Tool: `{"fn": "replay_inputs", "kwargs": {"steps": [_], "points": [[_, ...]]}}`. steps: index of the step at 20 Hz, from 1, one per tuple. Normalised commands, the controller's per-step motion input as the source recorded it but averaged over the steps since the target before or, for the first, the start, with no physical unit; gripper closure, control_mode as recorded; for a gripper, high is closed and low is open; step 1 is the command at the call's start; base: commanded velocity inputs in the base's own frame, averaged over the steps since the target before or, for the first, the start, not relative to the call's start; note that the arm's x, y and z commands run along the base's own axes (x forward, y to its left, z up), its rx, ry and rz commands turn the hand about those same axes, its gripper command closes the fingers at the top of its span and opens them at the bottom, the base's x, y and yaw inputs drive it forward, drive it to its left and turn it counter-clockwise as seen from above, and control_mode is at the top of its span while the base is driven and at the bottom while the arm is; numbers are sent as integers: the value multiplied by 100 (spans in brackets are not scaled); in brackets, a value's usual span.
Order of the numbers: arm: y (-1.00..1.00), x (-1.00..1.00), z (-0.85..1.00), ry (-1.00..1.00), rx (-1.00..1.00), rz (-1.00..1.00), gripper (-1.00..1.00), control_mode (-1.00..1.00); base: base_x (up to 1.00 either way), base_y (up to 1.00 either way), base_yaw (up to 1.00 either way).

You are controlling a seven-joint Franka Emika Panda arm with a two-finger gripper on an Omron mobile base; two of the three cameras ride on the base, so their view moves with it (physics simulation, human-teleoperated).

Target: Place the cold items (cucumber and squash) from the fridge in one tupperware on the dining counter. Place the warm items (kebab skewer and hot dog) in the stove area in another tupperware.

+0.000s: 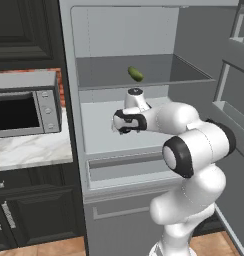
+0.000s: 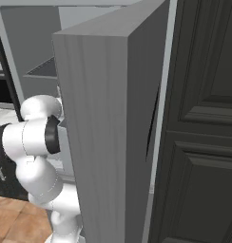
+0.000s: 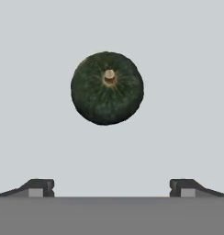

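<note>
Hand view shows the gripper point(image 3: 112, 187), jaws fully apart, above the squash point(image 3: 107, 88) on the pale fridge shelf point(image 3: 187, 69); likely rigid, heavy and smooth, so grasp across its widest diameter.

Green cucumber point(image 1: 135, 74) on fridge's upper shelf; dark-green round squash point(image 3: 107, 87), stem up.

A home kitchen: open fridge point(image 1: 144, 100), microwave point(image 1: 24, 107), marble counter point(image 1: 29, 150), dark cabinets point(image 1: 34, 215).
</note>
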Motion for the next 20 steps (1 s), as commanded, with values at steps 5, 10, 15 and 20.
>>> {"fn": "replay_inputs", "kwargs": {"steps": [5,10,15,20], "points": [[0,34,-16,0,0,0,-100,-100,0,0,0],[0,37,-15,0,0,0,-100,-100,0,0,0],[1,32,-13,0,0,0,-100,-100,0,0,0],[0,20,-11,0,0,0,-100,-100,0,0,0]]}}
